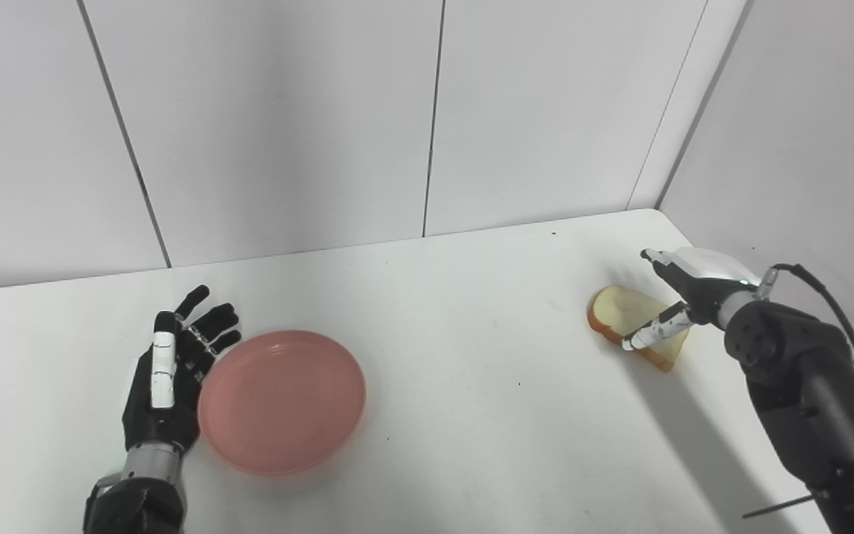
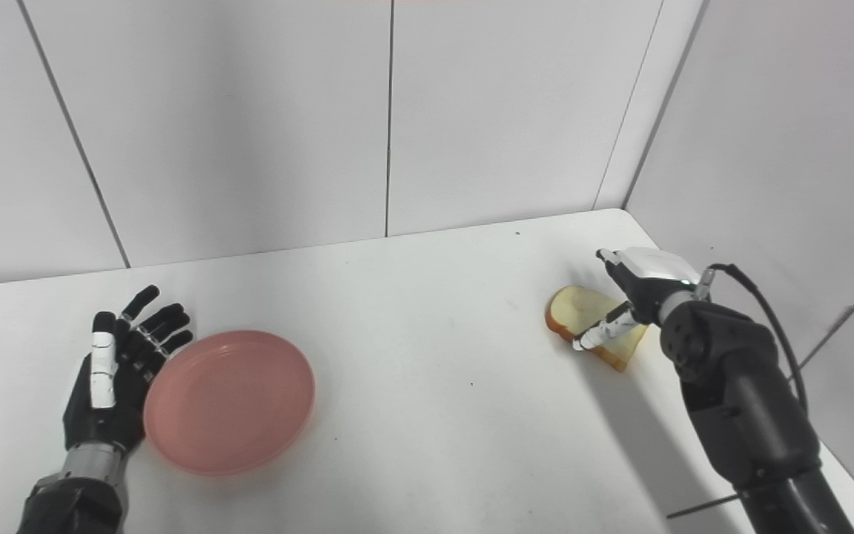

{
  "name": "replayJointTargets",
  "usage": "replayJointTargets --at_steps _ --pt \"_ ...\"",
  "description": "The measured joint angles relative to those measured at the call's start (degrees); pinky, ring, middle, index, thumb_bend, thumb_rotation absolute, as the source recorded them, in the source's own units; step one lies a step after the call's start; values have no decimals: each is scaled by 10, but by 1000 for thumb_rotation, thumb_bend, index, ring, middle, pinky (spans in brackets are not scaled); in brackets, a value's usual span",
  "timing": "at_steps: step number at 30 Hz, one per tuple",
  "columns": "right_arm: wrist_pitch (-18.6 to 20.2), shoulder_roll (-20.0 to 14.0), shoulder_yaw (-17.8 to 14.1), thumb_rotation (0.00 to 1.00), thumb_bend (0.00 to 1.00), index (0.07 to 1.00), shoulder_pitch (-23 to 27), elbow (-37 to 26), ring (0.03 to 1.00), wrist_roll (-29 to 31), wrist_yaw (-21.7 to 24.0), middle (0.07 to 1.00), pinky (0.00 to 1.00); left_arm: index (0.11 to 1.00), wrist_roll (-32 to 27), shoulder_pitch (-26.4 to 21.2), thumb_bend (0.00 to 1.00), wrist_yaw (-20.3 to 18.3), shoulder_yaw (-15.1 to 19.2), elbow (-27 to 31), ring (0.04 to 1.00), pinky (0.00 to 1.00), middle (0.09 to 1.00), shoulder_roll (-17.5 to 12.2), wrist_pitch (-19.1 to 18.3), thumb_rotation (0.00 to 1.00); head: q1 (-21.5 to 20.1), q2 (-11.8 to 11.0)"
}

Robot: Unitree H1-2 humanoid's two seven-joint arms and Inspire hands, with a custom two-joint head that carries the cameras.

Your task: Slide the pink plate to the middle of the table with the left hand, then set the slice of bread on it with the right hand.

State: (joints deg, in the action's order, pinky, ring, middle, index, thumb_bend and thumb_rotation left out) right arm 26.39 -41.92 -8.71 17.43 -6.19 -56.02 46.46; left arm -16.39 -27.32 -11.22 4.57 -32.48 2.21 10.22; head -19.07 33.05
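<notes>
Just then my left hand [image 1: 167,371] lay flat with fingers spread, against the left rim of the pink plate [image 1: 282,400] on the white table [image 1: 471,356]. Over at the far right, my right hand [image 1: 683,293] was spread above the slice of bread [image 1: 623,311], thumb resting across it.

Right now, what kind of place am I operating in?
Probably a lab test cell, not a kitchen: bare white table, plain panelled walls, and only a pink plate and bread slice.
</notes>
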Motion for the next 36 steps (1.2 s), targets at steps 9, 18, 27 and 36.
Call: replayJointTargets --at_steps 9,18,27,36 --pt "0 -11 41 513 1000 990 9 40 984 32 3 1000 923 793 1 0 863 2 0 0 740 735 683 0 0 821 3 2" --pt "0 -13 64 508 1000 982 9 60 998 44 -22 1000 977 794 1 0 857 1 -1 0 744 727 687 0 0 813 4 2" --pt "0 -10 72 538 1000 992 9 65 1000 26 -25 1000 1000 798 1 1 838 0 -2 0 737 723 686 0 0 810 8 4" --pt "0 -11 93 535 1000 990 13 89 1000 25 -43 1000 1000 796 1 1 844 0 -2 1 745 719 697 0 0 810 8 3"
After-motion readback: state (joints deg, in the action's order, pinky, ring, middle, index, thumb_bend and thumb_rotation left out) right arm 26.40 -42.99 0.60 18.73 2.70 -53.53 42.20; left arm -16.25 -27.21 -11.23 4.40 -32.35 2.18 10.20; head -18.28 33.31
